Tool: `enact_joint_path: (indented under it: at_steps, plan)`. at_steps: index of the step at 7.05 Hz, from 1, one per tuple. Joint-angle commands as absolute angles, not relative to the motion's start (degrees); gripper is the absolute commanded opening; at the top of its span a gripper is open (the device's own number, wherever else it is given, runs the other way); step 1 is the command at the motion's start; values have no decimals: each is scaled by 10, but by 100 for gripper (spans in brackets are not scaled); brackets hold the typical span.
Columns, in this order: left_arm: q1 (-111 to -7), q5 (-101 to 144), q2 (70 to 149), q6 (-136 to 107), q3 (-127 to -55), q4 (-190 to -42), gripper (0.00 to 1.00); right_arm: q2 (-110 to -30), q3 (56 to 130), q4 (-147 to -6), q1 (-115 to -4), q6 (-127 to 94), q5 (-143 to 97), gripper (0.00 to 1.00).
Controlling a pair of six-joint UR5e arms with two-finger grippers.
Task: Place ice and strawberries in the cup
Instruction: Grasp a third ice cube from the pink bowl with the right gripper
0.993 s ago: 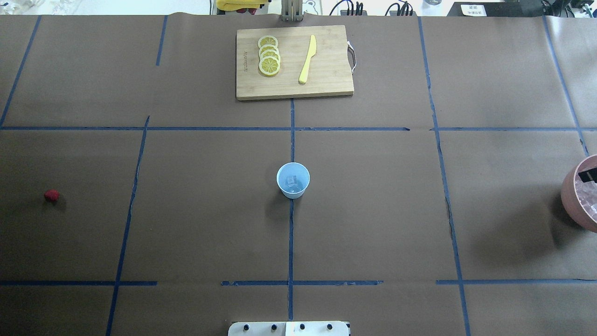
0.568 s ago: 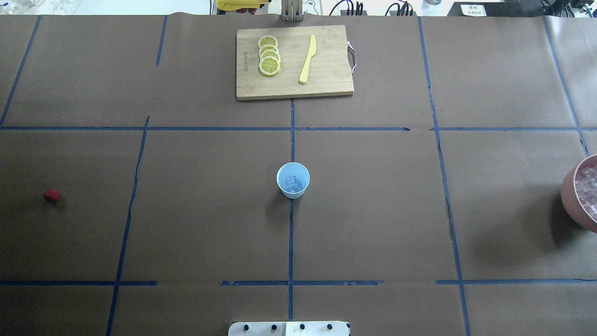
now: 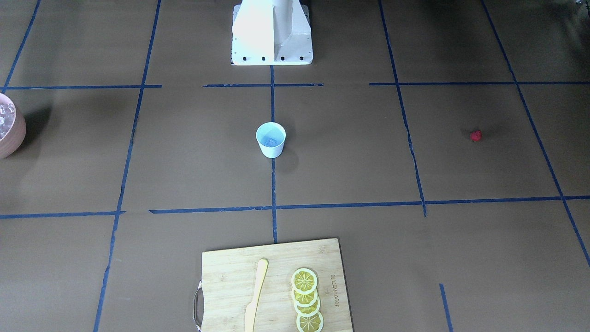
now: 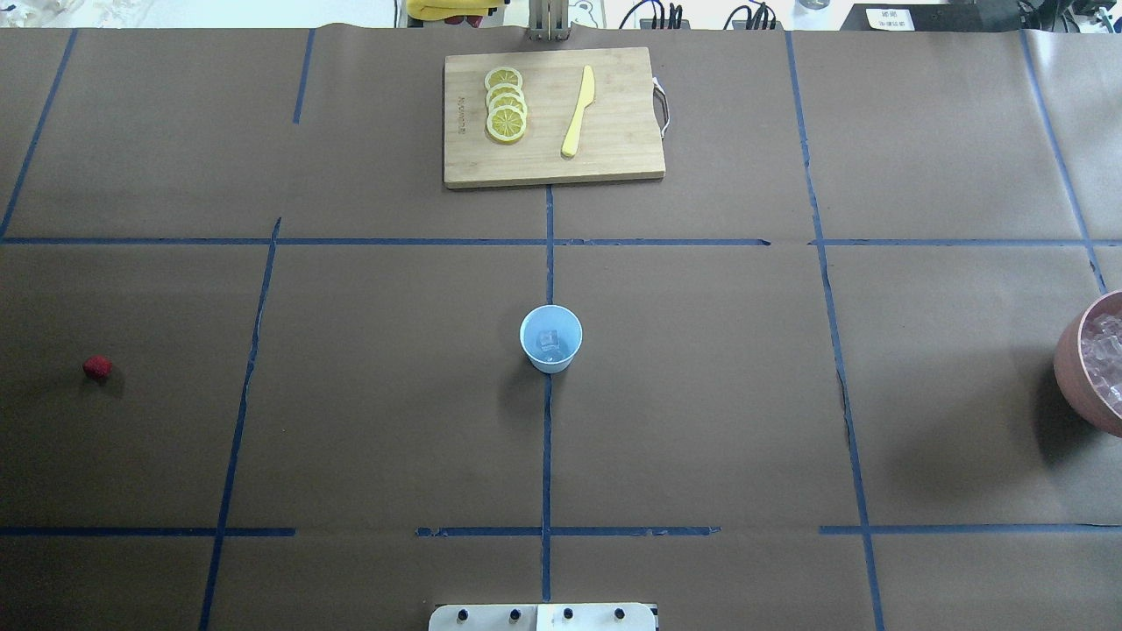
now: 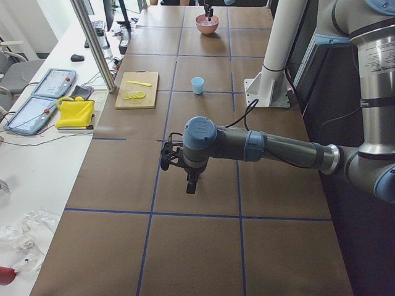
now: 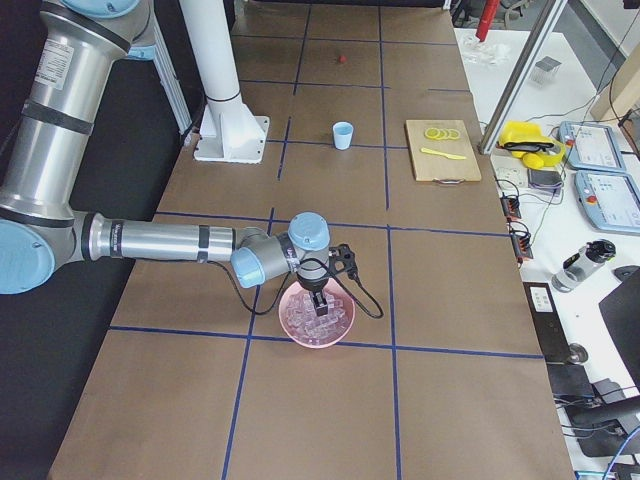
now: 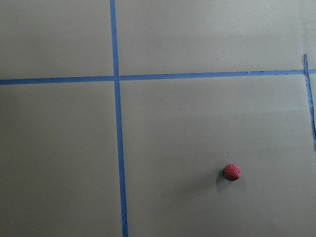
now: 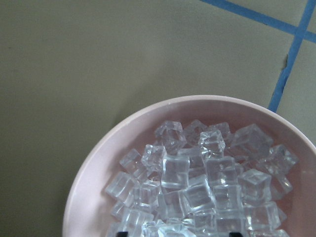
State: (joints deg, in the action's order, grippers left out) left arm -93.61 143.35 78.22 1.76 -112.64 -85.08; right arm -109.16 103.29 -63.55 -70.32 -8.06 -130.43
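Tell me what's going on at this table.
The robot is loading the cup in the middle of the table. Some ice already sits inside it. The right gripper hangs low over the pink bowl of loose cubes, probably going for another; it is still open. The left gripper hovers above the table, and the strawberry lies untouched below its wrist camera.

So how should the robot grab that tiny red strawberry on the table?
Pinch the strawberry across its round middle, coming straight down. It sits low and alone on the flat table, so fingers probably fit either side.
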Motion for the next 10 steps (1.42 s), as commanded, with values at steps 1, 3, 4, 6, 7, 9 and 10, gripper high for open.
enact_joint_path:
  at_steps: [1, 3, 4, 6, 7, 9, 10]
  plan:
    - [-936, 1433, 782, 18, -1127, -851, 100, -1091, 1026, -638, -701, -71, -1304, 71]
    - [-937, 1434, 782, 18, -1126, -851, 100, -1089, 1018, -638, -692, -69, -1304, 71]
    - [-936, 1434, 781, 18, -1127, -850, 100, -1088, 1017, -638, -682, -69, -1304, 71]
    - [-936, 1434, 781, 18, -1127, -850, 100, -1087, 1015, -638, -676, -69, -1304, 68]
    - [-936, 1435, 781, 18, -1127, -850, 100, -1087, 1013, -639, -676, -69, -1304, 65]
    - [-936, 1438, 782, 18, -1128, -850, 100, -1087, 1007, -638, -676, -69, -1304, 65]
    - [-936, 1439, 782, 18, -1128, -850, 100, -1087, 1006, -638, -676, -69, -1304, 65]
